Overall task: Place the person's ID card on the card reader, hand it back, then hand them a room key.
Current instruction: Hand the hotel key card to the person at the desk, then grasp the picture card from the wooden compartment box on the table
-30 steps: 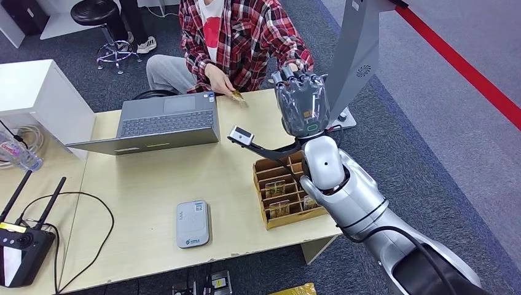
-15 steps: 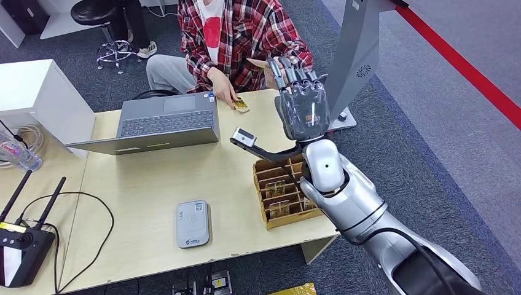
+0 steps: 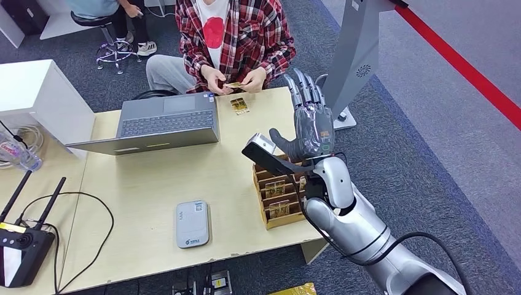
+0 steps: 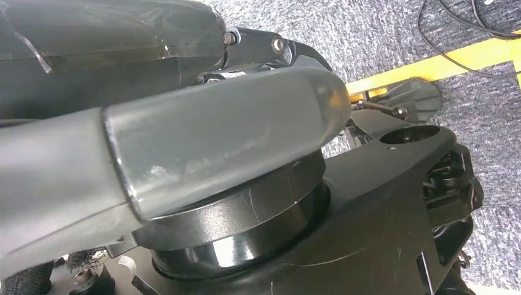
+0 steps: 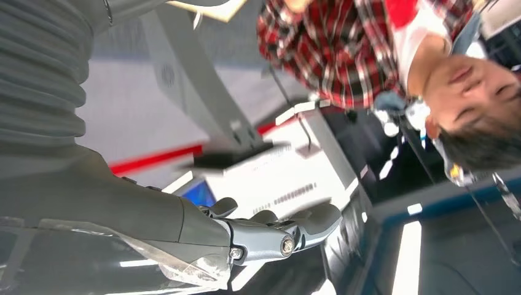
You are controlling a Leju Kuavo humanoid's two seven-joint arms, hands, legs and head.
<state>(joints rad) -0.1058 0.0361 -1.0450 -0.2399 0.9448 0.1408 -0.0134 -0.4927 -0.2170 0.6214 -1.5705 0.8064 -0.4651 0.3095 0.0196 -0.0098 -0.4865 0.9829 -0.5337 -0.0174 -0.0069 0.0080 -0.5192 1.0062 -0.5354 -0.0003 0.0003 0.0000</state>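
Observation:
My right hand [image 3: 313,125] is raised over the far right corner of the desk, fingers spread, nothing in it; the right wrist view shows the same empty hand [image 5: 264,236]. The person in a plaid shirt [image 3: 236,37] sits across the desk and holds a small gold card [image 3: 233,85] between both hands. A second gold card [image 3: 239,105] lies on the desk in front of them. The grey-white card reader [image 3: 192,223] sits near the desk's front edge. A wooden box [image 3: 270,218] of room key cards stands under my right forearm. My left hand [image 4: 184,141] hangs by my body, holding nothing.
An open grey laptop [image 3: 166,120] stands at the desk's far side. A black remote controller with a cable sits front left, beside a white cabinet [image 3: 37,92]. A grey stand [image 3: 353,55] rises just behind my right hand. A red floor line [image 3: 467,67] runs to the right.
The person's hand has pulled back from my right hand, which has spread its fingers. The person laid one gold card on the desk and now holds another card in both hands.

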